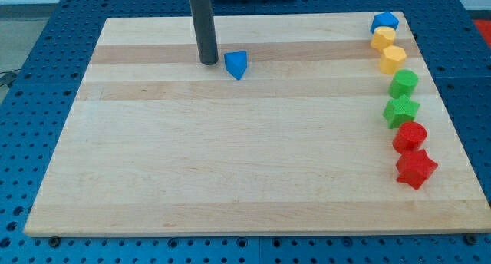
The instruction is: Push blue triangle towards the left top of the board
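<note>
Two red blocks (413, 153), greens, yellows, blues

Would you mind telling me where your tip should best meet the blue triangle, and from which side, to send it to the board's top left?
There is no gripping here, only pushing. My tip stands just to the view's left of the blue triangle, the wrong side. I would probably circle round and press its lower-right face from the view's bottom right, aiming through its middle so it does not spin off.

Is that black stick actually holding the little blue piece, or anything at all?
Nothing is held. My tip stands just to the view's left of the blue triangle; it can only push.
</note>
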